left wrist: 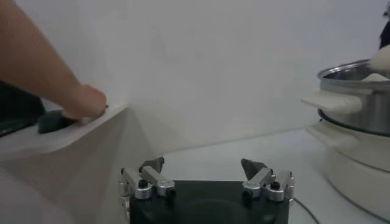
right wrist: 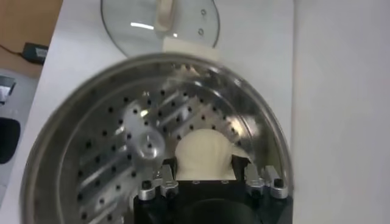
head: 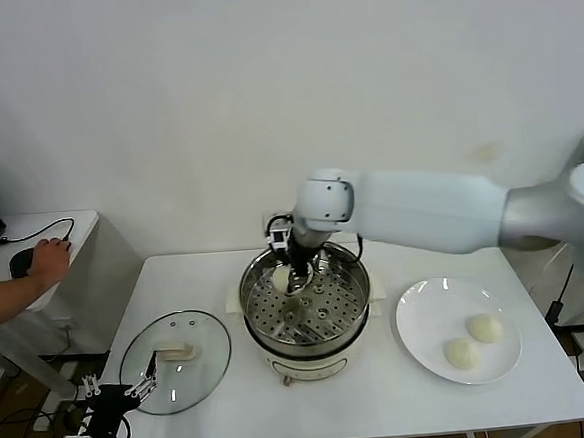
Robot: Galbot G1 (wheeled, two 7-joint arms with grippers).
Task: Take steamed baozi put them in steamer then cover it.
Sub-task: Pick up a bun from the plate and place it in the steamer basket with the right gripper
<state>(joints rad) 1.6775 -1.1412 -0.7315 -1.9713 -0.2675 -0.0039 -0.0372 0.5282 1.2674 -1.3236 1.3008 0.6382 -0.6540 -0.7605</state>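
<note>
The steel steamer (head: 351,313) stands mid-table; it also shows in the left wrist view (left wrist: 356,100). My right gripper (head: 297,282) reaches down inside it and is shut on a cream-white baozi (right wrist: 205,153), held low over the perforated tray (right wrist: 116,152) near the wall; in the head view this baozi (head: 280,278) shows beside the fingers. Two more baozi (head: 485,328) (head: 463,353) lie on the white plate (head: 427,310) to the right. The glass cover (head: 182,372) lies flat to the left of the steamer, also seen in the right wrist view (right wrist: 137,27). My left gripper (left wrist: 204,164) is open and empty.
My left arm (head: 114,404) is parked low at the table's front left corner, by the cover's edge. A person's hand (head: 46,261) rests on a mouse on a side table at far left. A white wall stands behind the table.
</note>
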